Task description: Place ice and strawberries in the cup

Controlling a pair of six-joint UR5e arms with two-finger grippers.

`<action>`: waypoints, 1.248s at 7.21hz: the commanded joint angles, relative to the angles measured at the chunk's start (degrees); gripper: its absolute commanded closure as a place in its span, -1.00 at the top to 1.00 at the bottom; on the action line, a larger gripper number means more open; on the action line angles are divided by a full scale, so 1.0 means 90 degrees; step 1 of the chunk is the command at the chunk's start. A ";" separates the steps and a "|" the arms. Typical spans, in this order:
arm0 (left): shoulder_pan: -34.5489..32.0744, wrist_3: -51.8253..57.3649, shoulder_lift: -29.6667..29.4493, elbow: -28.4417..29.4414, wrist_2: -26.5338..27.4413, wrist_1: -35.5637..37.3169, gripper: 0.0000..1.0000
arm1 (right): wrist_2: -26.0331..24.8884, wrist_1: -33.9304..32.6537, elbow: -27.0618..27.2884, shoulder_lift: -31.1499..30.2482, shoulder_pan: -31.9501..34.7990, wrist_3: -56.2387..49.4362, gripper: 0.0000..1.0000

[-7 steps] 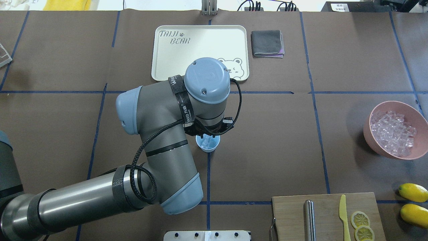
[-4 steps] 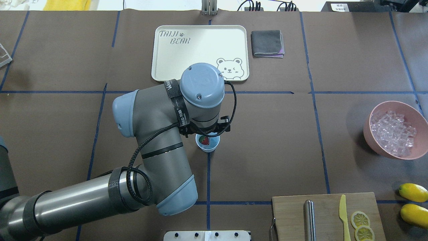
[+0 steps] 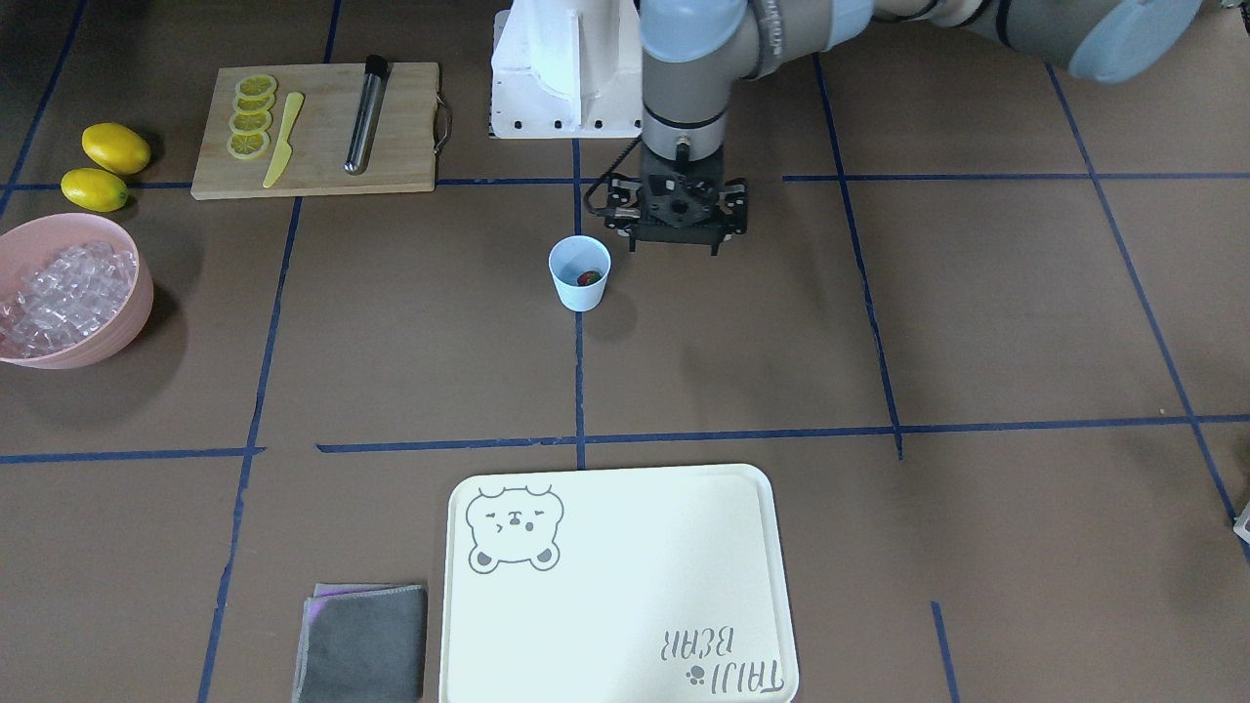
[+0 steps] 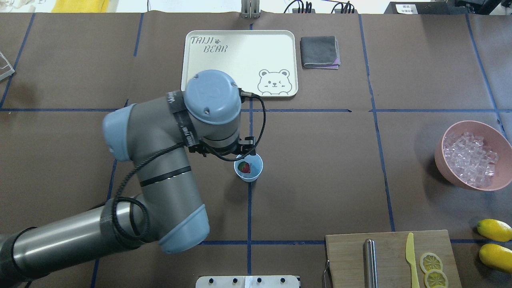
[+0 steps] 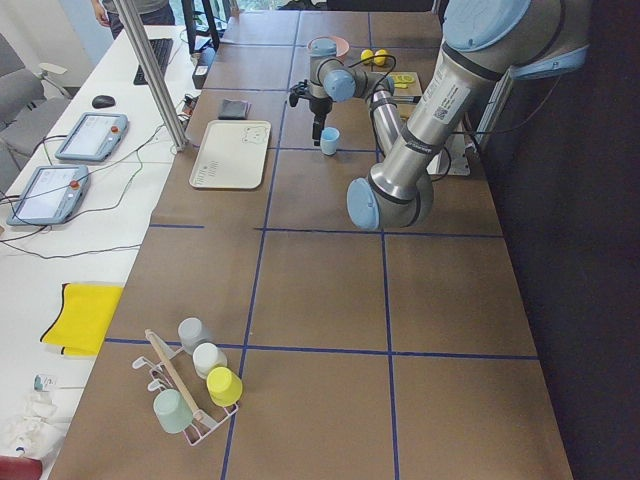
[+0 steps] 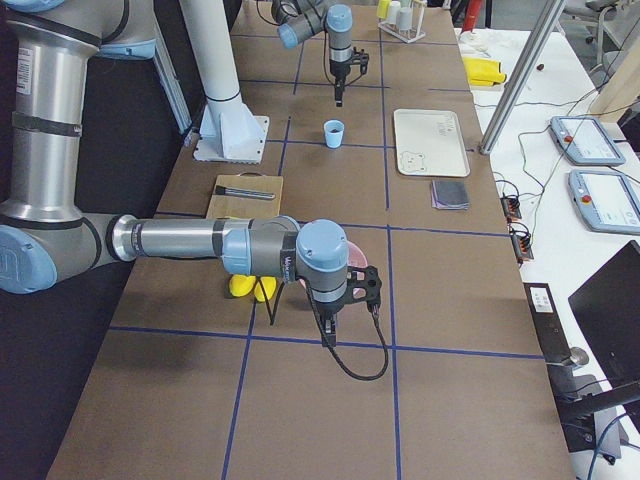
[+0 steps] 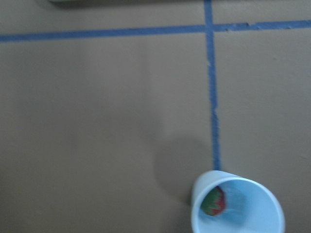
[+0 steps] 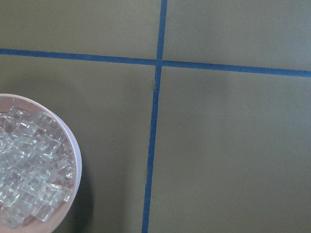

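Left tool (image 3: 675, 246): hangs just beside the cup (image 3: 580, 273), on the upper right of it in the front-facing view. Prongs look spread, nothing between them; reads as released. Its wrist view shows no fingers, only the cup in the lower right corner.

Cup: upright on the counter (image 3: 391, 371), centre of the overhead frame, on a blue tape line. Strawberry (image 4: 244, 167) lies inside it, red with a green cap. Cannot make out whether ice sits under the berry.

Right tool (image 6: 330, 330): seen only from the side camera; cannot tell if clenched or released. It hangs near the pink bowl (image 3: 112, 342), which fills the lower left of its wrist view.

Ice (image 3: 63, 288): heaped in that bowl, well apart from the cup.

Handling, judged:
- Cubes are likely hard, light and slick; pinch one across two flat faces.
- Berry is soft; hold it across the widest part, lightly.
- Cup is thin and light and may tip if nudged at the rim.
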 commanded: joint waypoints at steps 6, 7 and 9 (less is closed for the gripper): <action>-0.4410 0.5763 0.3279 -0.0229 -0.2456 -0.0045 0.99 | 0.0010 0.0101 -0.0011 0.0000 -0.0017 0.0016 0.99; -0.4860 0.6225 0.3758 -0.0171 -0.2622 -0.0054 0.99 | 0.0000 0.0111 -0.0011 0.0000 -0.0017 0.0016 0.99; -0.5661 0.6931 0.4443 -0.0035 -0.2721 -0.0054 0.99 | 0.0010 0.0111 -0.0011 0.0000 -0.0017 0.0016 0.99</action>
